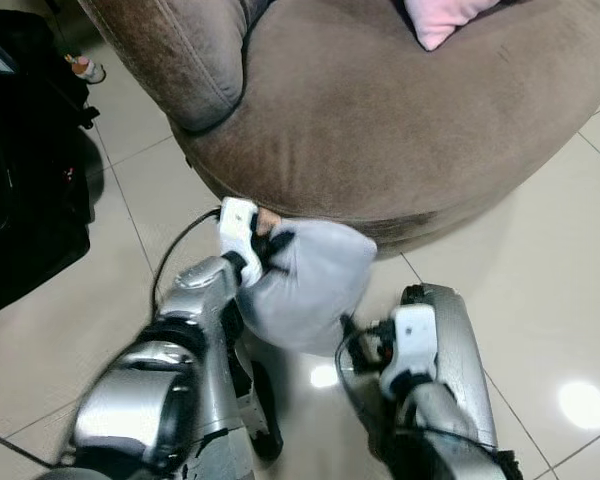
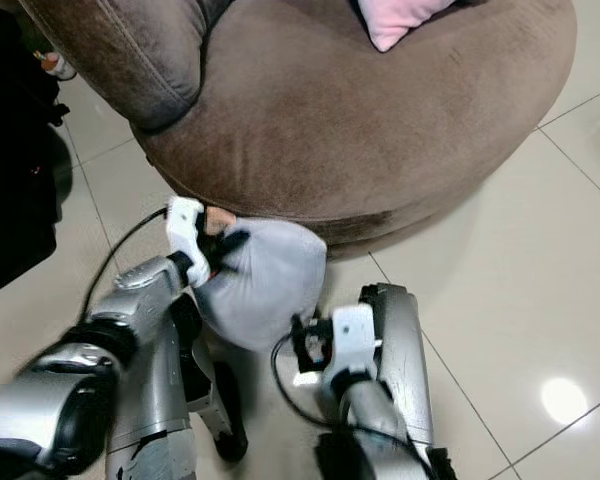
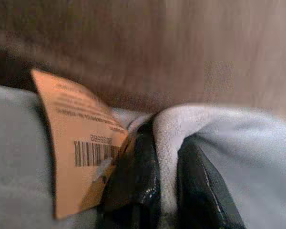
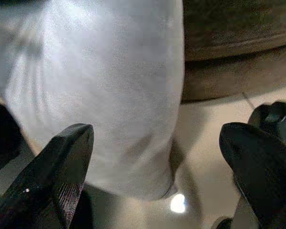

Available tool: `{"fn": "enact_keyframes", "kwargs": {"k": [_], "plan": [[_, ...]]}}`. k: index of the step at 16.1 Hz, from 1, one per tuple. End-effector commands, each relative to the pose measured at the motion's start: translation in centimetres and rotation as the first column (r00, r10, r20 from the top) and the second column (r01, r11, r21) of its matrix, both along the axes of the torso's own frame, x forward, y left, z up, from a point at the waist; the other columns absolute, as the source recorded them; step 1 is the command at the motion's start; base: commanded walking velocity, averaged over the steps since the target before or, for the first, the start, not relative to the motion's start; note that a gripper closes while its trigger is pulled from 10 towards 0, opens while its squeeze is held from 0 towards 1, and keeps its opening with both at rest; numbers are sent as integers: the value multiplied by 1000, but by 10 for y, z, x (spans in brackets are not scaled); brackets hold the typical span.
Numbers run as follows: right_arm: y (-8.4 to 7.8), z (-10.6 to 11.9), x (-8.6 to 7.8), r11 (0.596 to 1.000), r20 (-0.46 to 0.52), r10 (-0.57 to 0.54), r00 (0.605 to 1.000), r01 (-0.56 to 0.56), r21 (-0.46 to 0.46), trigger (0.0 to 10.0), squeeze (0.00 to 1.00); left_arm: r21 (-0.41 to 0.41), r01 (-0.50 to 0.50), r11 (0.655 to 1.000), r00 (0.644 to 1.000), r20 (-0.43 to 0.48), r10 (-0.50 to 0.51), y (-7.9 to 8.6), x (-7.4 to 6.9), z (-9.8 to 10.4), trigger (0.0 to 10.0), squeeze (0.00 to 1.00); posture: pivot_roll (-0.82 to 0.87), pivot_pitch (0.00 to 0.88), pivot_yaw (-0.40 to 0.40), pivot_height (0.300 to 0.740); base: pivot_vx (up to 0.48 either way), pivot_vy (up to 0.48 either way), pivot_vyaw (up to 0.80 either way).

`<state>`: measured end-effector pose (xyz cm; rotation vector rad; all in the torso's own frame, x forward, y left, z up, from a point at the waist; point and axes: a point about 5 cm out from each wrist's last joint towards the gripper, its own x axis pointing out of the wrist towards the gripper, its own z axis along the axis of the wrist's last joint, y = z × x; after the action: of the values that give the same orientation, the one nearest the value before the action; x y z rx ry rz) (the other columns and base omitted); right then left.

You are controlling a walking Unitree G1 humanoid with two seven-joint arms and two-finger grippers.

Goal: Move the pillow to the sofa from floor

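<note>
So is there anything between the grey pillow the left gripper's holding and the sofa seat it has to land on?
Nothing visible blocks it. The left gripper pinches the grey pillow right at the front edge of the brown sofa. The seat ahead is bare; a pink pillow lies far back.

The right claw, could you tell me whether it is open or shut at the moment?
Open. The right claw has its two black fingers spread wide apart, with the grey pillow just ahead and nothing between them.
</note>
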<state>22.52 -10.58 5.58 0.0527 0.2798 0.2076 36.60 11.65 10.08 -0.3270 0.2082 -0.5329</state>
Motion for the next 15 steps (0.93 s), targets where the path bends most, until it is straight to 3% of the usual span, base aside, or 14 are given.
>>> {"fn": "enact_keyframes", "kwargs": {"k": [1, 3, 6, 10, 11, 12, 14, 15], "plan": [[-18, -21, -8, 998, -99, -51, 994, 49, -29, 10000, 0, -84, -76, 994, 994, 77, 82, 4, 8, 21, 0, 0, -147, 299, 89, 472, 0, 0, 0], [-19, -19, 0, 999, -87, -35, 996, 32, -36, 10000, 0, -89, -53, 995, 989, 134, 64, -3, 10, 36, 0, 0, -131, 278, 69, 472, 0, 0, 0], [-25, -16, 13, 998, -69, -20, 997, 17, -54, 10000, 0, -105, -42, 994, 953, 295, 71, -1, 19, 90, 0, 0, -111, 253, 48, 472, 0, 0, 0], [-23, -12, 24, 999, -54, -10, 998, 8, -43, 10000, 0, -39, -57, 998, 898, 435, 68, 7, 20, 136, 0, 0, -98, 240, 41, 472, 0, 0, 0], [-23, -13, 24, 999, -56, -13, 998, 10, -45, 10000, 0, -30, -63, 998, 893, 445, 69, 9, 20, 140, 0, 0, -98, 240, 41, 472, 0, 0, 0], [-26, -11, 25, 999, -55, -20, 998, 17, -51, 10000, 0, 31, -88, 996, 875, 480, 63, 19, 20, 152, 0, 0, -95, 238, 44, 472, 0, 0, 0], [-34, 32, 37, 999, 53, -16, 998, 19, -45, 10000, 0, 66, -117, 991, 877, 475, 72, 29, 20, 151, 0, 0, -109, 235, 37, 472, 0, 0, 0], [-34, 37, 39, 999, 67, -11, 998, 14, -39, 10000, 0, 73, -122, 990, 881, 467, 74, 30, 20, 148, 0, 0, -110, 235, 35, 472, 0, 0, 0]]}}
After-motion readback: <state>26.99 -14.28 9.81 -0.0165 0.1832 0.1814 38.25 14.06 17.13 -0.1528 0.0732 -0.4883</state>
